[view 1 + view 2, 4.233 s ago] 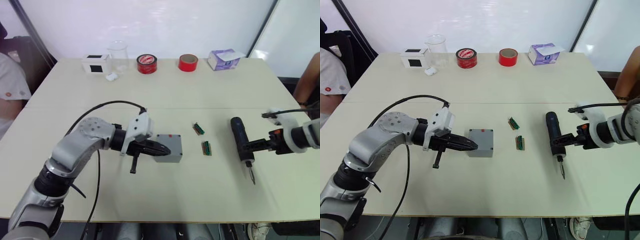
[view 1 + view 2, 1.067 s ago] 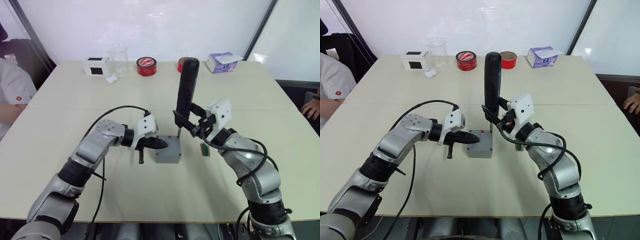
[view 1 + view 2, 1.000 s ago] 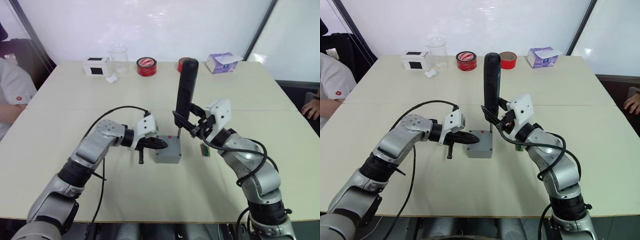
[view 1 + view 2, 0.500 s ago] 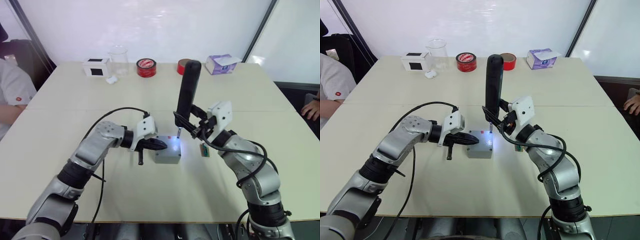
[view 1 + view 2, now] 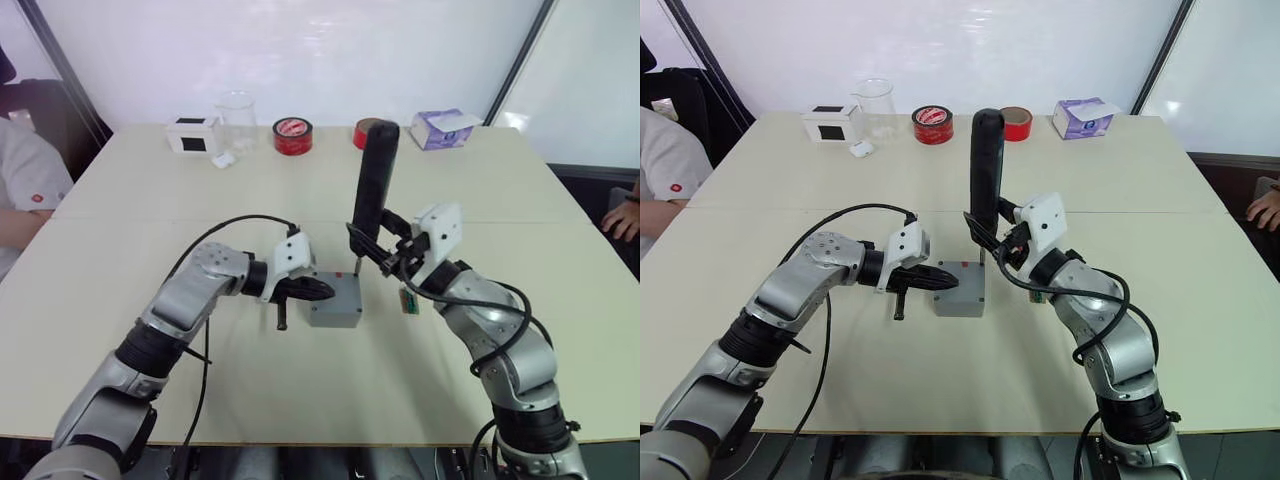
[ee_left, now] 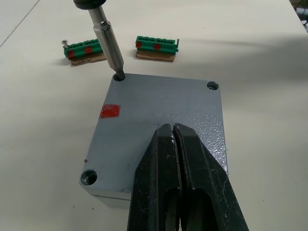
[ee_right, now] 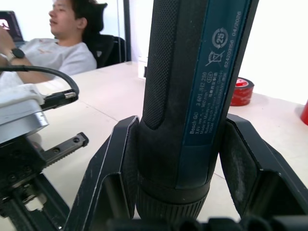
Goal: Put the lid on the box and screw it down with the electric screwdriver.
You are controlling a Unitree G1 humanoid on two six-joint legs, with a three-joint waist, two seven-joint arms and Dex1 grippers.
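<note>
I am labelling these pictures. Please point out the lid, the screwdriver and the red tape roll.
lid (image 6: 159,113), left wrist view, middle of its top face.
screwdriver (image 5: 372,185), left eye view, middle of its black body.
red tape roll (image 5: 932,123), right eye view, its side wall.

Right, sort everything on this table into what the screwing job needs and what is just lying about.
In use:
- lid, seated on the box
- electric screwdriver, upright, bit in a corner hole
- left gripper, pressing the lid
- right gripper, holding the screwdriver

Lying about:
- green terminal strips
- tape rolls
- beaker
- white box
- carton
</note>
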